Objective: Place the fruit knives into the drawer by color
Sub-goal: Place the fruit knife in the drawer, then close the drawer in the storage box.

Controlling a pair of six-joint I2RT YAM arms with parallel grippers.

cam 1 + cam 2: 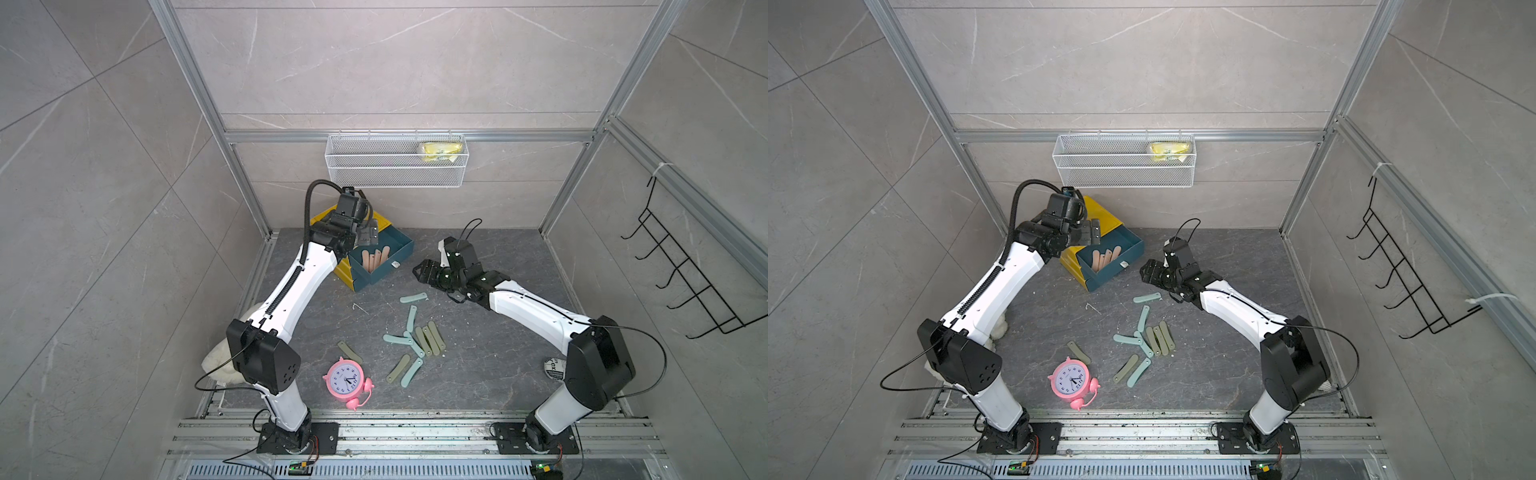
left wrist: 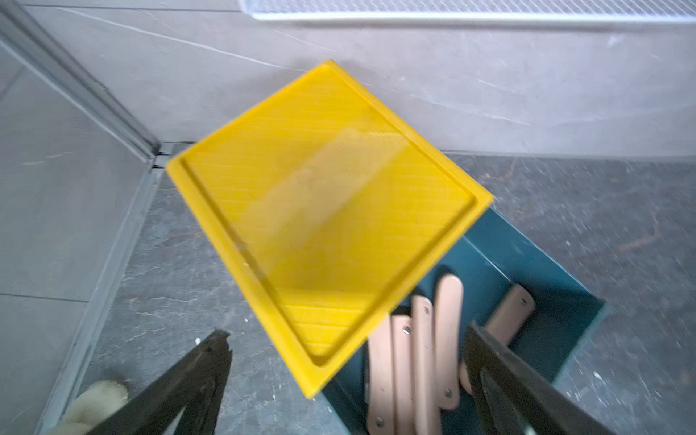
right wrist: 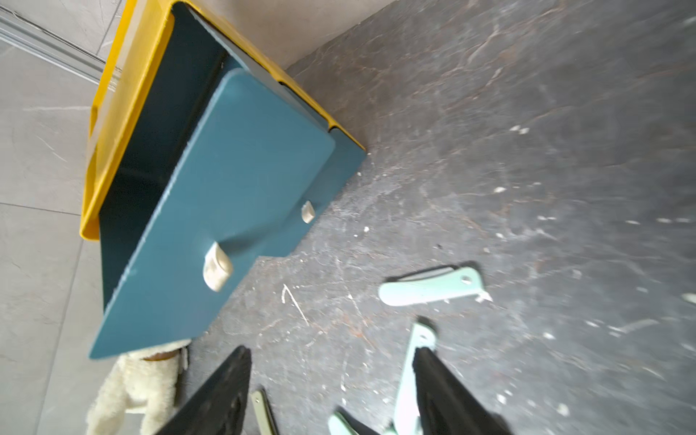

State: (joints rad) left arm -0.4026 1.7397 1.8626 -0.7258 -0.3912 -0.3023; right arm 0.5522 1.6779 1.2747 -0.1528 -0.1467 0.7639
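A yellow cabinet point(image 1: 322, 216) point(image 2: 320, 188) stands at the back left of the table, its teal upper drawer point(image 1: 386, 274) point(image 1: 1113, 279) point(image 3: 233, 196) pulled out. Several pink fruit knives point(image 1: 376, 257) point(image 1: 1106, 257) point(image 2: 422, 357) lie inside it. My left gripper point(image 1: 370, 235) point(image 1: 1093, 232) point(image 2: 346, 331) hangs open above the drawer's back end, holding nothing. Several mint knives point(image 1: 413, 297) point(image 3: 429, 288) and olive knives point(image 1: 428, 338) lie loose in the middle of the table. My right gripper point(image 1: 419, 272) point(image 1: 1146, 270) point(image 3: 333, 350) hovers open to the right of the drawer, near the farthest mint knife.
A pink alarm clock point(image 1: 347, 380) stands near the front. A cream plush toy point(image 1: 220, 361) lies by the left arm. On the back wall hangs a white mesh basket point(image 1: 395, 166) with a yellow packet point(image 1: 440, 150). A black hook rack point(image 1: 685, 274) hangs on the right wall.
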